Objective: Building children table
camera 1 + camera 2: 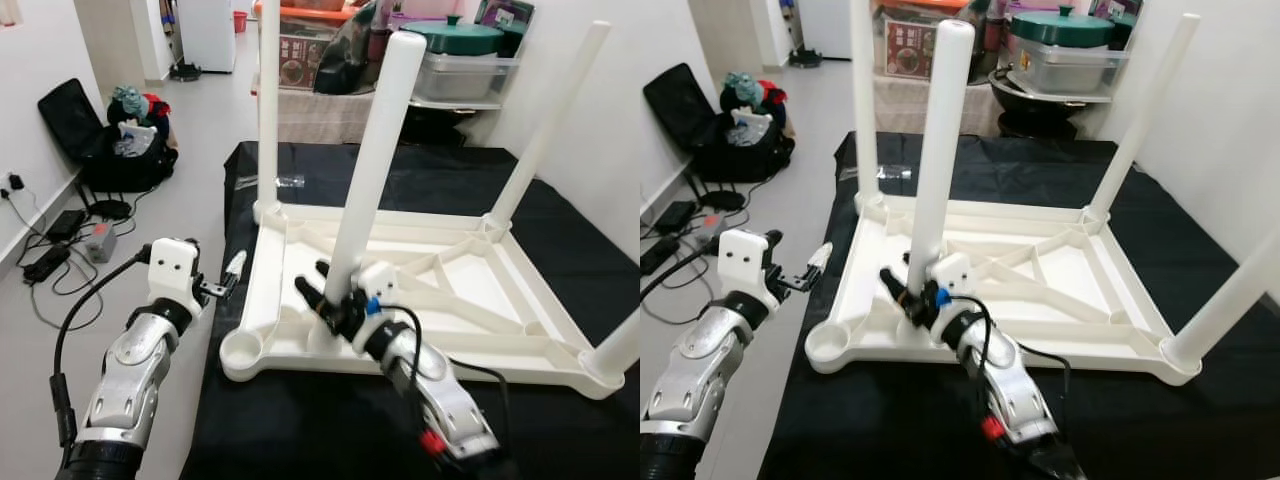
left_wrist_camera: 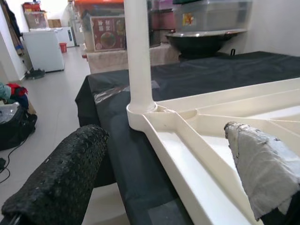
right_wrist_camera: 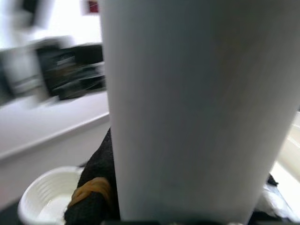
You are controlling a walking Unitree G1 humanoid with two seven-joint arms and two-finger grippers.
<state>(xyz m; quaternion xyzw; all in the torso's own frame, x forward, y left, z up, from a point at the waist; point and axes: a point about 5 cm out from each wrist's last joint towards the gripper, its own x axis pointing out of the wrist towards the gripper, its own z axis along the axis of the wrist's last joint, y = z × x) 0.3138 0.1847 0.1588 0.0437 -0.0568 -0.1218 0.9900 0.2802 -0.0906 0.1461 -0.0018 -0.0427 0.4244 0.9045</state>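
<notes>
Left eye view: the right gripper (image 1: 330,305) is clamped around the base of the loose table leg (image 1: 372,165), holding it upright, long axis vertical, over the inverted white tabletop (image 1: 480,300) on the black cloth (image 1: 300,420). The empty corner socket (image 1: 243,350) lies just beside the leg's foot, toward the robot's left; judged, this offset governs insertion. Three other legs already stand in their corners. The left gripper (image 1: 226,277) hovers with fingers apart beside the tabletop's left edge, holding nothing.

An open black suitcase (image 1: 110,140) lies on the floor beside cables (image 1: 50,250).
</notes>
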